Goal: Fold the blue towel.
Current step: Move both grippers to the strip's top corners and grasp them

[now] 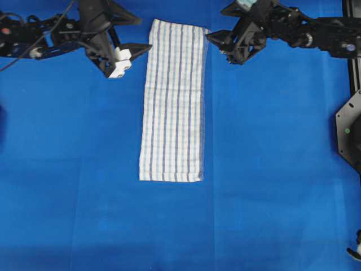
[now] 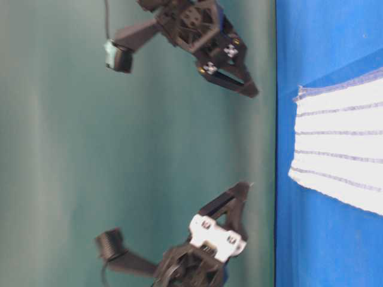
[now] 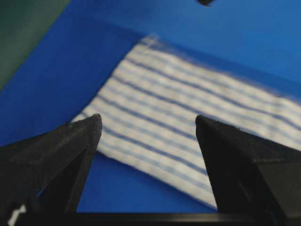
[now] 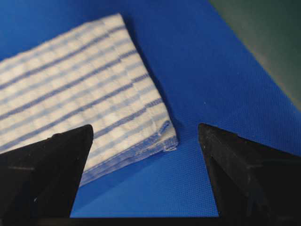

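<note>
Blue towel (image 1: 174,101) lies flat while left gripper (image 1: 128,56) and right gripper (image 1: 217,42) flank its far corners, jaws apart.

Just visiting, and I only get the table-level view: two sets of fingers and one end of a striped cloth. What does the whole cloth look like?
Observer: From overhead, the blue towel lies flat as one long narrow strip on the table covering.
Visitor: Where are the fingers around it?
Observer: The left gripper and right gripper flank its top end in that picture, one on each side.
Visitor: Folded yet?
Observer: The right wrist view shows stacked layers at the corner, so probably once.
</note>
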You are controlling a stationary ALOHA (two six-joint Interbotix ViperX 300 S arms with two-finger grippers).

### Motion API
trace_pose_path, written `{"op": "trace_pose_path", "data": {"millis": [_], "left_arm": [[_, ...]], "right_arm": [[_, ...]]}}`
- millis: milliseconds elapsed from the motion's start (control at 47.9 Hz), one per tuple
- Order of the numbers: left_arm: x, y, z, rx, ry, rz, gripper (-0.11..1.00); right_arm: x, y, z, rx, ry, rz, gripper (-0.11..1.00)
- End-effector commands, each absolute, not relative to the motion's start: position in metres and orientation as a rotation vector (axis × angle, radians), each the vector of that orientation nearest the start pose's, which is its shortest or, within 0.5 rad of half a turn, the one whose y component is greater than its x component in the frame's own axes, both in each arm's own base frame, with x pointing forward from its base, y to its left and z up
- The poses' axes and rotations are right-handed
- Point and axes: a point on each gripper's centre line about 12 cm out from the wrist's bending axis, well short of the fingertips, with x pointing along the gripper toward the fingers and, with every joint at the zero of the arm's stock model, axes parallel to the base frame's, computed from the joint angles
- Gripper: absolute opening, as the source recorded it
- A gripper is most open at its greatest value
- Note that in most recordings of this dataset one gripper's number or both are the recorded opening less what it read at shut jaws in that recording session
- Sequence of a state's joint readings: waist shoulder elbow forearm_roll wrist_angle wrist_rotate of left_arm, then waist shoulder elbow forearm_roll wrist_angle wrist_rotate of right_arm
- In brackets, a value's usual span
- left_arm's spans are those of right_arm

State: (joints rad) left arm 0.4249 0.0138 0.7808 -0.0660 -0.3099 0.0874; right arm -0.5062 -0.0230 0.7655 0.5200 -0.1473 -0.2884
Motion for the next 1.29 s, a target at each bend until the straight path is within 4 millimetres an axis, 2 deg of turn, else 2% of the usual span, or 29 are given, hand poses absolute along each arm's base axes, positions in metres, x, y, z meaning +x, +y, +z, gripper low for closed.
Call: {"op": "trace_pose_path", "data": {"millis": [0,271,522,793,856,919,981,1086,1169,1211,1273], "left_arm": [[0.352,0.171,0.158,-0.069,0.453,0.453,0.76],[0.363,0.199,0.128,-0.081,0.467,0.503,0.76],[0.368,0.214,0.1,-0.097,0.509,0.525,0.76],[0.374,0.222,0.081,-0.108,0.53,0.535,0.76],[0.376,0.223,0.079,-0.113,0.53,0.536,0.74],[0.377,0.223,0.08,-0.114,0.529,0.535,0.66],[0.377,0.223,0.079,-0.114,0.53,0.534,0.53],[0.378,0.219,0.078,-0.105,0.535,0.523,0.24],[0.379,0.218,0.078,-0.102,0.536,0.519,0.06],[0.379,0.218,0.078,-0.102,0.536,0.519,0.04],[0.379,0.217,0.078,-0.103,0.537,0.519,0.04]], "right_arm": [[0.327,-0.195,0.164,0.341,0.498,-0.651,0.91],[0.332,-0.206,0.135,0.369,0.508,-0.713,0.91],[0.34,-0.215,0.108,0.397,0.532,-0.759,0.91],[0.345,-0.22,0.094,0.411,0.546,-0.78,0.87],[0.345,-0.22,0.092,0.413,0.55,-0.781,0.81],[0.346,-0.22,0.09,0.412,0.555,-0.78,0.72],[0.346,-0.22,0.09,0.411,0.559,-0.778,0.58],[0.345,-0.219,0.089,0.405,0.566,-0.772,0.3],[0.346,-0.219,0.09,0.404,0.566,-0.769,0.13],[0.346,-0.218,0.09,0.4,0.567,-0.767,0.07],[0.347,-0.218,0.089,0.4,0.569,-0.765,0.07]]}}
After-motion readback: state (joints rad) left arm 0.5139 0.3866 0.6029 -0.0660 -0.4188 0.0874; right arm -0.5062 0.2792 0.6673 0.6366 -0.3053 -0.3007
